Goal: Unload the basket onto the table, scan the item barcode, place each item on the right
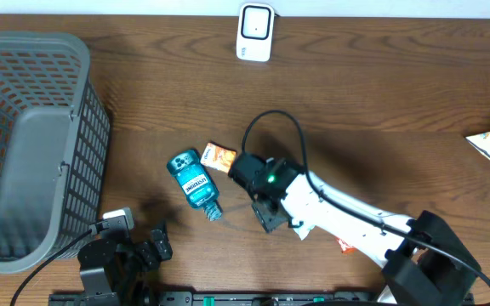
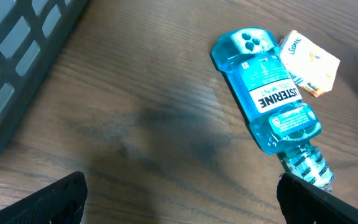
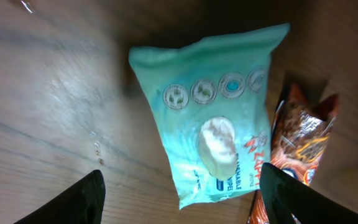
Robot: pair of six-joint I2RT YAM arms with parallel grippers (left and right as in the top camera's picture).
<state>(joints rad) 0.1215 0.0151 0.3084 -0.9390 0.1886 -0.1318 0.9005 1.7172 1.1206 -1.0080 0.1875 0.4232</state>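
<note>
Right wrist view: right gripper hangs open over the pouch, which lies ungripped mid-frame. The scanner sits top centre in the overhead view, well apart, so scanning seems not yet done. Left gripper is open, empty.

Gripper hangs wide open over the bench, nothing between its fingers. Ahead and right lies a blue mouthwash bottle, cap towards the right finger, an orange-and-white packet touching its far end. Grey basket ahead-left.

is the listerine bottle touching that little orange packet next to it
Touching. The left wrist view shows the orange packet lying against the Listerine bottle near its base, no wood visible between them.
</note>
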